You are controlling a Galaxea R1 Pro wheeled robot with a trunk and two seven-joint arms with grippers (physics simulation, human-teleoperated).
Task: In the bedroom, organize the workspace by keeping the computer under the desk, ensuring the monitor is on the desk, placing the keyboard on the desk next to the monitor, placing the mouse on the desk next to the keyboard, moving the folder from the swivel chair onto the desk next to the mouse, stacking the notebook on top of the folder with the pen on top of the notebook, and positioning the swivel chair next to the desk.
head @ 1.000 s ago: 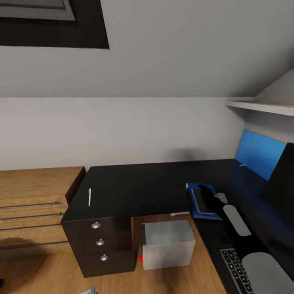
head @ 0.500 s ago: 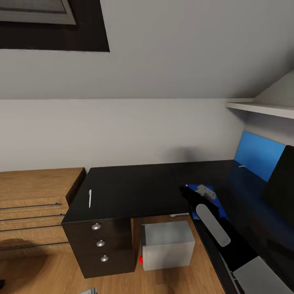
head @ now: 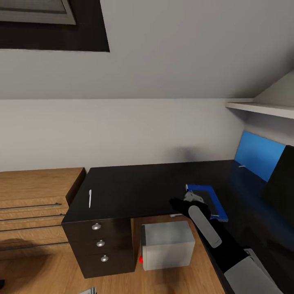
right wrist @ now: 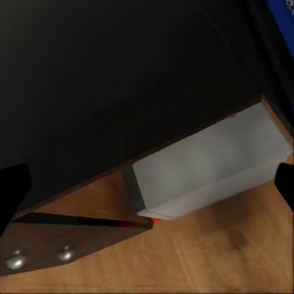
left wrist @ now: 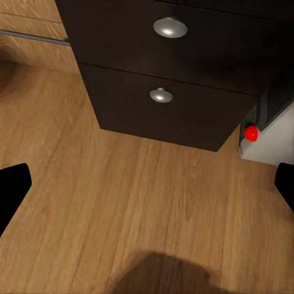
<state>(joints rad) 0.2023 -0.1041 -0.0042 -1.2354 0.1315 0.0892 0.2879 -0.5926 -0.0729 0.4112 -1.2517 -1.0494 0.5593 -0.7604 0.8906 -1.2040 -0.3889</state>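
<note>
Both jaws released; pen (head: 90, 198) lies on desk (head: 139, 188), pointing toward wall.

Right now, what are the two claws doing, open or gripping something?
Left claw: open, holding nothing, above the wooden floor.
Right claw: open, holding nothing.

On the desk (head: 134, 183), the pen (head: 90, 198) lies near the left edge above the drawers (head: 100, 243). The folder (head: 206, 200) sits toward the right, by the front edge. My computer (head: 168, 245) stands on the floor under the desk, just right of the drawers. The monitor (head: 281, 179) stands at the desk's far right.
</note>
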